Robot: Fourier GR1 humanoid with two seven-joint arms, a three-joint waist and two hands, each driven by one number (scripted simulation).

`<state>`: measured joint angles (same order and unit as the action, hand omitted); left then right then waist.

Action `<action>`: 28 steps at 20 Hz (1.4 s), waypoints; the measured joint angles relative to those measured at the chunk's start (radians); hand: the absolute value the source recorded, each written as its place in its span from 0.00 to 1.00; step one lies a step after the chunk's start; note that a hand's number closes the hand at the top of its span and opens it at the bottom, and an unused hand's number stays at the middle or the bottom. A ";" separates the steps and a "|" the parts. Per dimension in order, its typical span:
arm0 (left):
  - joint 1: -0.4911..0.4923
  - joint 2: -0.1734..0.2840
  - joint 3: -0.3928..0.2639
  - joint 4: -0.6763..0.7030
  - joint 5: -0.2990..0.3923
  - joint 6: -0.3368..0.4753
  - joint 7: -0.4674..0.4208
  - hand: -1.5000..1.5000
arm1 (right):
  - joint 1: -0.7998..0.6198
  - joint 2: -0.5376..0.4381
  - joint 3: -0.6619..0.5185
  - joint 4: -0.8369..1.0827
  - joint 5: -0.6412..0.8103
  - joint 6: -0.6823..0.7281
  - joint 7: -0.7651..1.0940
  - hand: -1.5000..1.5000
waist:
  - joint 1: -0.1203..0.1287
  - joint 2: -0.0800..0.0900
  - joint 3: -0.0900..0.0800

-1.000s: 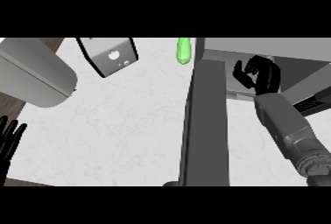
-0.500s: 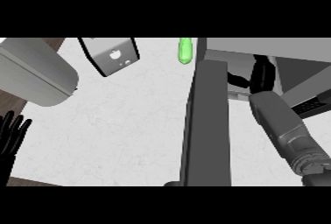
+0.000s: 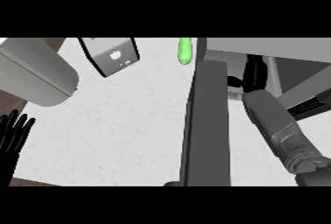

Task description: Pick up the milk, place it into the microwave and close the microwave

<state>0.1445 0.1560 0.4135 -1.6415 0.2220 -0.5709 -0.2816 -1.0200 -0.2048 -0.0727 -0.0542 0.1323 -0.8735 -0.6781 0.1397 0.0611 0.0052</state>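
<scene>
The right robot hand (image 3: 253,72) reaches into the open microwave (image 3: 284,54), past its door (image 3: 208,127), which stands edge-on. Whether its fingers are curled or straight cannot be told. The milk cannot be made out, so neither can its long axis. The left robot hand (image 3: 14,131) rests open, fingers up, at the white counter's (image 3: 129,127) left edge.
</scene>
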 measured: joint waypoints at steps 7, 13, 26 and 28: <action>0.001 -0.005 -0.001 0.024 -0.019 0.001 -0.028 0.00 | 0.011 0.012 0.000 -0.006 0.004 0.015 -0.008 0.00 | -0.016 -0.007 0.000; 0.013 0.004 0.011 0.019 -0.016 -0.004 -0.040 0.00 | 0.035 0.018 -0.017 -0.022 -0.009 0.044 -0.032 0.00 | -0.028 -0.014 0.000; 0.075 -0.044 -0.010 -0.038 -0.038 0.012 -0.048 0.00 | 0.122 0.040 -0.079 -0.073 -0.068 0.236 -0.156 0.00 | -0.072 -0.035 -0.001; 0.076 -0.043 -0.010 -0.046 -0.039 0.010 -0.049 0.00 | 0.133 0.051 -0.093 -0.082 -0.082 0.272 -0.177 0.00 | -0.079 -0.037 -0.002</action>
<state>0.2207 0.1127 0.4033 -1.6875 0.1833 -0.5607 -0.3310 -0.8870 -0.1536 -0.1657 -0.1366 0.0504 -0.6019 -0.8549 0.0608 0.0236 0.0037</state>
